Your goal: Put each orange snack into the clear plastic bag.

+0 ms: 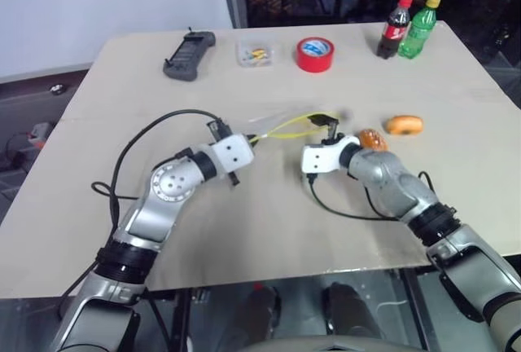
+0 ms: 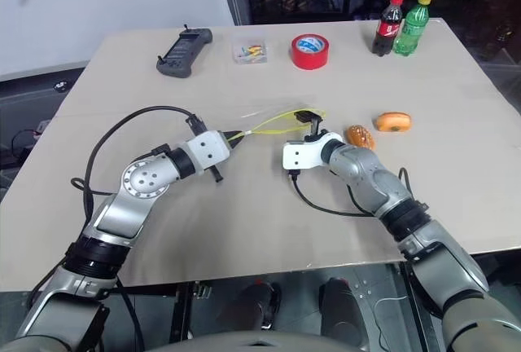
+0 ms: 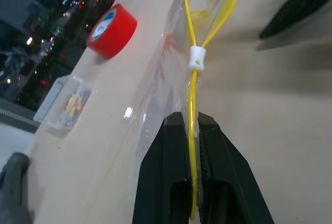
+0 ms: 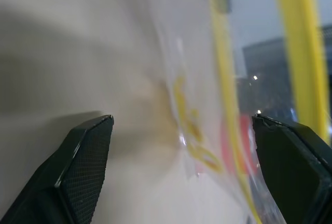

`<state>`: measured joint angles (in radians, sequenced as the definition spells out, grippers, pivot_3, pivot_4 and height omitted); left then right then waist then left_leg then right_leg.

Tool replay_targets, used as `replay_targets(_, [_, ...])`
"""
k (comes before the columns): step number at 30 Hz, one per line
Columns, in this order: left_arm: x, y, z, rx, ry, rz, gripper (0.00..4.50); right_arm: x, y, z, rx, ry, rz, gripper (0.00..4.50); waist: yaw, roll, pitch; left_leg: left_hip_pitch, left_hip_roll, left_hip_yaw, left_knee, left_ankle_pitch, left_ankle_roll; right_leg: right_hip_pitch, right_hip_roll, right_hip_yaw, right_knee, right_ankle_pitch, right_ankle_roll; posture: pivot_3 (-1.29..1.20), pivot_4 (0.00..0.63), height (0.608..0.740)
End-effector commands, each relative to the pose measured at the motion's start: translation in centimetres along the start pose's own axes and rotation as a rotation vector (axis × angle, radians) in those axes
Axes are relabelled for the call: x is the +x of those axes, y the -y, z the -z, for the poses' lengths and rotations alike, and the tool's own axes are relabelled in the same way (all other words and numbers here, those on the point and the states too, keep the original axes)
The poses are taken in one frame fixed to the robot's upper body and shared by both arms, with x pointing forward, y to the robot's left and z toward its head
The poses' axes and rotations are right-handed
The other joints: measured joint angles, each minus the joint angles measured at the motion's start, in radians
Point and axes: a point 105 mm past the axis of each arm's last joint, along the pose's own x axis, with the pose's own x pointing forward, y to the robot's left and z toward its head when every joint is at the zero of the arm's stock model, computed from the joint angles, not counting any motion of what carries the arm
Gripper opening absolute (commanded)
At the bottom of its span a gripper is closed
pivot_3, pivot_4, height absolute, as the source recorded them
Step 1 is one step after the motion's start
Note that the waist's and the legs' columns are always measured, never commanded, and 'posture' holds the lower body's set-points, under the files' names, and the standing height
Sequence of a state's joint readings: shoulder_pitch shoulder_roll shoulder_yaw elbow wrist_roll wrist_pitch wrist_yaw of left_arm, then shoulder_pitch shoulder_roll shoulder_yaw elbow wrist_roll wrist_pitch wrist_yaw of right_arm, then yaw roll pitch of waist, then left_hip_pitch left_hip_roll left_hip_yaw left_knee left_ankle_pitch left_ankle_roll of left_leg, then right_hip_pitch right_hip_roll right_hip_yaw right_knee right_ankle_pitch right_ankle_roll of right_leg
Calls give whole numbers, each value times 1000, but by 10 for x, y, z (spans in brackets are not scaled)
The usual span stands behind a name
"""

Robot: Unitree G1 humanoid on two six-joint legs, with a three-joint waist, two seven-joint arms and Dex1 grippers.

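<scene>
Left gripper [image 3: 193, 130] nearest the lens, clenched on the yellow seal strip [image 3: 193, 94] of the bag [image 1: 285, 124], holding that end of the mouth up off the table [image 1: 269, 222]. Right gripper [image 4: 181, 172] spread wide at the bag's other end, jaws apart and grasping nothing; clear film and strip between and just ahead of its fingers [image 4: 85, 156]. Bag mouth drawn into a narrow yellow loop between the two grippers. Both snacks outside the bag: dark snack [image 1: 372, 139] just right of the bag, touching or nearly touching the right forearm; light snack [image 1: 404, 125] farther right of the bag, well apart from it. Beyond the bag: red tape [image 1: 315, 54], small clear box [image 1: 255, 53], black controller [image 1: 189, 55], two bottles [image 1: 407, 28]. Judged step: securing a second hold on the bag mouth, nothing loaded yet. To do it well: keep the left pinch firm and level so the strip stays taut; bring right fingers over one lip only, not both, else mouth pinched closed; close slowly, since thin film slips and buckles easily. Once the mouth gapes, take the dark snack first as nearer. Risk: right forearm nudging the dark snack away during the reach.
</scene>
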<state>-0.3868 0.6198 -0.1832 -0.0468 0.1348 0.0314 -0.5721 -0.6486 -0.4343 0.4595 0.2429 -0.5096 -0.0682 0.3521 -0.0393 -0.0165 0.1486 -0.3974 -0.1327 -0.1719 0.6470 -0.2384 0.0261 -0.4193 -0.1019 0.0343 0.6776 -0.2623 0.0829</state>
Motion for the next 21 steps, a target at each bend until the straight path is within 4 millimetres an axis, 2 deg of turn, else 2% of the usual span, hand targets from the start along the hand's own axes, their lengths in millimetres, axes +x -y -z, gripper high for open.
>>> replay_targets(1, [0, -14, -3, -52, 2, -57, 0, -21, 18, -3, 293, 25, 19, 4477, 3, 0, 0, 0, 0, 0, 0, 0, 0, 0, 0, 0, 0, 0, 0, 0, 150, 740])
replay_targets(5, [2, -17, -3, -79, 0, -59, 0, -56, 28, 0, 617, 14, 25, 4477, 8, 0, 0, -1, 0, -1, 1, 0, 0, 1, 0, -1, 0, 0, 0, 0, 150, 740])
replay_targets(7, [3, -18, -2, -87, -6, -62, 0, -72, 36, 15, 665, -66, 112, 4477, 8, 0, 0, -1, 0, -1, 1, 0, 0, 1, -1, -1, 0, 0, 0, 0, 150, 740])
replay_targets(10, [4, -21, -1, -93, -8, -65, 0, -87, 39, 44, 764, -221, 248, 4477, 7, 0, 0, 0, 0, -1, 1, 0, 0, 1, 0, -1, 1, 0, 0, 0, 150, 740])
replay_targets(14, [6, -20, -3, -100, -5, -61, 0, -94, 25, 73, 872, -370, 336, 4477, 6, 0, 0, 0, 0, 0, 1, 0, 0, 1, -1, 0, 1, 0, 0, 0, 150, 740])
replay_targets(17, [7, -19, -5, -103, 2, -54, 0, -89, 8, 85, 958, -414, 318, 4477, 5, 0, 0, 0, 0, 0, 1, 0, 0, 1, -1, 0, 1, 0, 0, 0, 150, 740])
replay_targets(19, [7, -19, -6, -103, 5, -53, 0, -87, 6, 91, 988, -420, 329, 4477, 5, 0, 0, 0, 0, 0, 1, 0, 0, 1, -1, 0, 1, 0, 0, 0, 150, 740])
replay_targets(20, [7, -19, -7, -103, 7, -54, 0, -86, 6, 92, 993, -414, 325, 3960, 5, 0, 0, 0, 0, 0, 1, 0, 0, 1, -1, 0, 1, 0, 0, 0, 150, 740])
replay_targets(21, [7, -20, -7, -103, 8, -54, 0, -85, 6, 92, 988, -404, 316, 3711, 5, 0, 0, 0, 0, 0, 1, 0, 0, 1, -1, 0, 1, 0, 0, 0, 150, 740])
